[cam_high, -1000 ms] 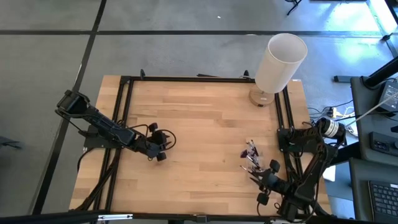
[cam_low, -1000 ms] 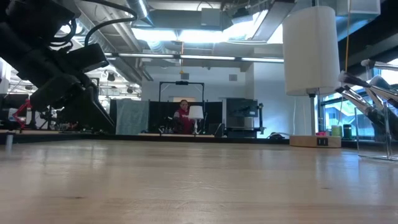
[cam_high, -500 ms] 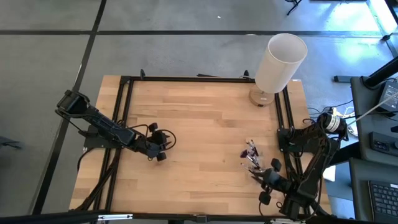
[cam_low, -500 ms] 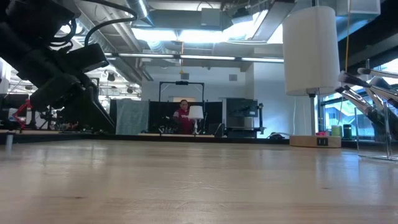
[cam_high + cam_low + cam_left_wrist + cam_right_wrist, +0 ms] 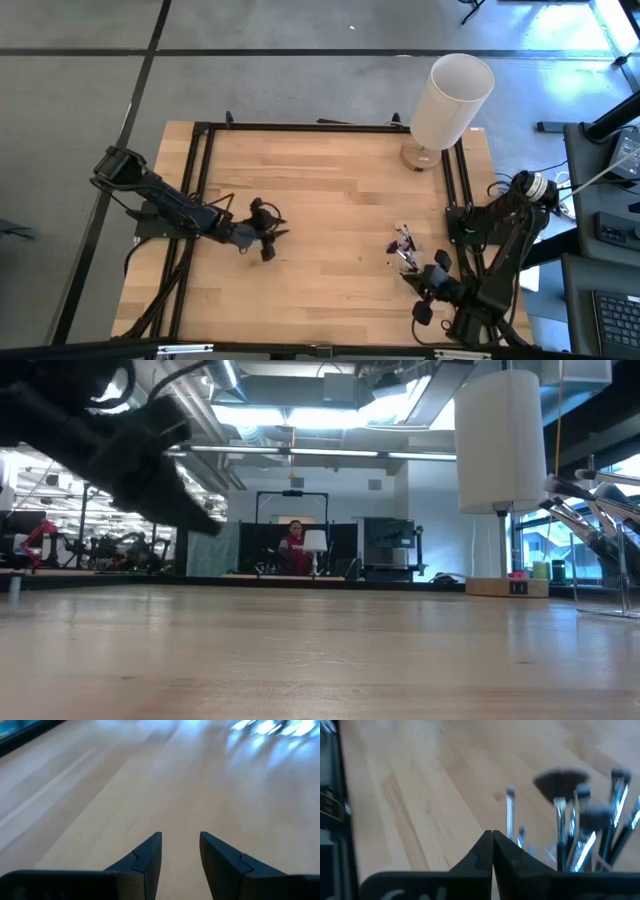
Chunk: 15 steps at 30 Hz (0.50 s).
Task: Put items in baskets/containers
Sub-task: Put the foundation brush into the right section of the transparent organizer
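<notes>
Several makeup brushes (image 5: 404, 243) stand bunched in a clear box (image 5: 622, 575) at the table's right near part, bristle ends up (image 5: 580, 820). My right gripper (image 5: 412, 272) hangs just on their near side, shut (image 5: 492, 836). One thin brush (image 5: 510, 815) stands right behind its fingertips; whether they touch it, I cannot tell. My left gripper (image 5: 265, 236) hovers open over bare wood at the table's left middle (image 5: 180, 840), with nothing between its fingers.
A tall white cylinder (image 5: 452, 98) on a round wooden base stands at the far right corner. Black frame rails (image 5: 452, 190) run along the table's left, far and right edges. Bare wood (image 5: 330, 200) lies between the two arms.
My left gripper has tipped upward and its fingers have swung a little toward the table's right. My right arm has risen slightly beside the brushes. The brushes have stayed in place.
</notes>
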{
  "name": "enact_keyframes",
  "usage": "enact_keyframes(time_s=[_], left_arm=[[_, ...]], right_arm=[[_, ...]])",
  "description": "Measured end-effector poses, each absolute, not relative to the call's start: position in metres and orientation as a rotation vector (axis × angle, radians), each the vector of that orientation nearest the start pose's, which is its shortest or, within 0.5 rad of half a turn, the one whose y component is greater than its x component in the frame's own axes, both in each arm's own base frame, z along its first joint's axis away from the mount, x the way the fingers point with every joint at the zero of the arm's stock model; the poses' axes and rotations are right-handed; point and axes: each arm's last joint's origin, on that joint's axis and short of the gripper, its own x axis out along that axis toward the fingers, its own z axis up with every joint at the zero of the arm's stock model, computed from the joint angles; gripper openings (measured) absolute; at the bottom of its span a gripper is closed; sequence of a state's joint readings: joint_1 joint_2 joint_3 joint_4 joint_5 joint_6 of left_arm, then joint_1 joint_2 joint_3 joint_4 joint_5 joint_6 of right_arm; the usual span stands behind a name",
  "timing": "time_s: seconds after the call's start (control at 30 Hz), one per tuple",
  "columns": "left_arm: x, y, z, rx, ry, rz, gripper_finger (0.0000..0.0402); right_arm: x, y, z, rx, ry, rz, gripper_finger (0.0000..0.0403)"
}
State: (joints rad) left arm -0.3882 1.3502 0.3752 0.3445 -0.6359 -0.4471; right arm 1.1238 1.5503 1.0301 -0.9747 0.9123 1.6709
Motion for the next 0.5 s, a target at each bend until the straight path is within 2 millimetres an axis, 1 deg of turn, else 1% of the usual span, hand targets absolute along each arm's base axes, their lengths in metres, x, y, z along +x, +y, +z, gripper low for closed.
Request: enact_keyframes(time_s=[0.13,0.2,0.3,0.33,0.4,0.5], left_arm=[[0.231,-0.073,0.142,-0.134,0.352,0.209,0.0127],[0.24,-0.075,0.138,-0.135,0.297,0.157,0.0127],[0.261,-0.08,0.13,-0.13,0.261,0.114,0.0127],[0.27,-0.081,0.126,-0.123,0.26,0.112,0.0127],[0.293,-0.084,0.121,-0.112,0.249,0.097,0.0127],[0.33,-0.089,0.117,-0.089,0.231,0.054,0.0127]], right_arm=[[0.148,0.226,0.238,0.307,0.556,-0.425,0.0007],[0.156,0.227,0.253,0.269,0.494,-0.42,0.0004],[0.166,0.228,0.277,0.185,0.373,-0.429,0.0003],[0.17,0.228,0.285,0.157,0.332,-0.438,0.0004],[0.175,0.225,0.301,0.078,0.261,-0.47,0.0004],[0.187,0.216,0.318,-0.01,0.188,-0.542,0.0003]])
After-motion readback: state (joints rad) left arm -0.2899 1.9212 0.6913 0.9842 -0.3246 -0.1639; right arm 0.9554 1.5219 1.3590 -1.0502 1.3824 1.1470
